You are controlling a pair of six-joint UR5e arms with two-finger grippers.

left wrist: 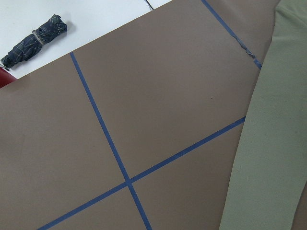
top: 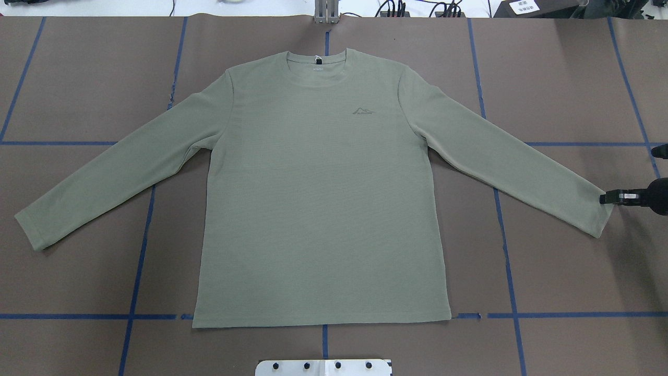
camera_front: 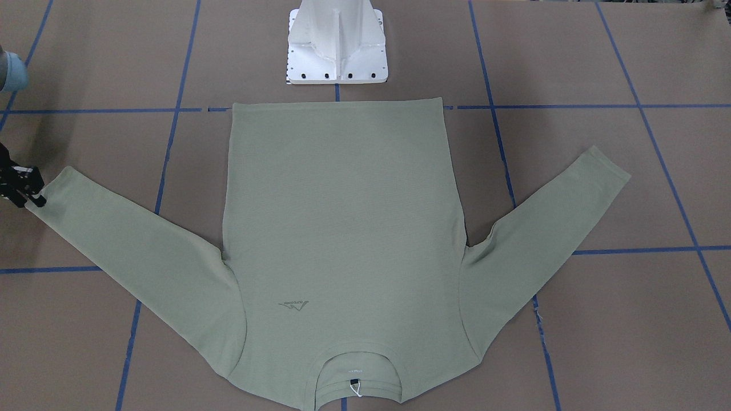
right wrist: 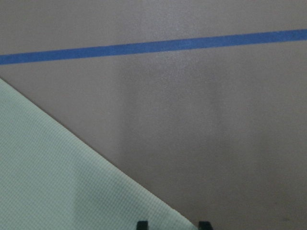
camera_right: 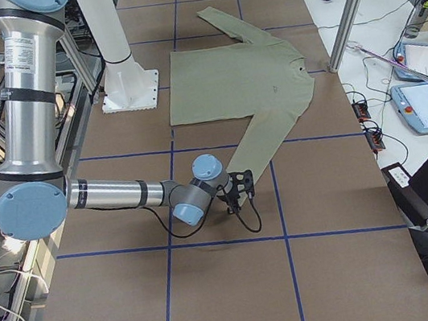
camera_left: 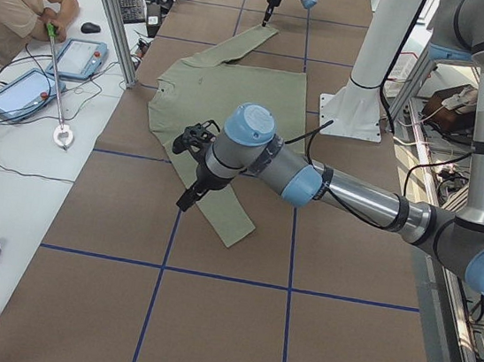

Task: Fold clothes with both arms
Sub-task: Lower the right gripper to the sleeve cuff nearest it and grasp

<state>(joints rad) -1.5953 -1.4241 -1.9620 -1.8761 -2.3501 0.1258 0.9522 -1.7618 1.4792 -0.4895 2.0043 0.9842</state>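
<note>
**Shirt spread flat, right gripper at one cuff**

Your brown table (top: 574, 78), gridded with blue tape (top: 511, 271), carries the sage-green long-sleeved shirt (top: 318, 198). It lies face up and unfolded, with its hem toward the white base pedestal (camera_front: 337, 51), its collar on the far side, and both sleeves angled outward.

The right arm (camera_right: 113, 194) reaches low across the table to the cuff (top: 600, 214) of the sleeve on the robot's right. The left arm (camera_left: 347, 193) extends over the table's other end, near the other sleeve (top: 104, 172).

The right gripper (top: 605, 198) sits at that cuff's corner. Its wrist camera shows two fingertips (right wrist: 141, 224) held apart, with the cuff's edge reaching between them.

You see the left gripper (camera_left: 187, 201) only from the table's end, so you cannot tell how its jaws stand.

The chest logo (top: 364, 109) faces up. A white loop (camera_front: 356, 388) hangs at the neck tag. A folded plaid umbrella (left wrist: 33, 40) lies off the table's edge.
</note>
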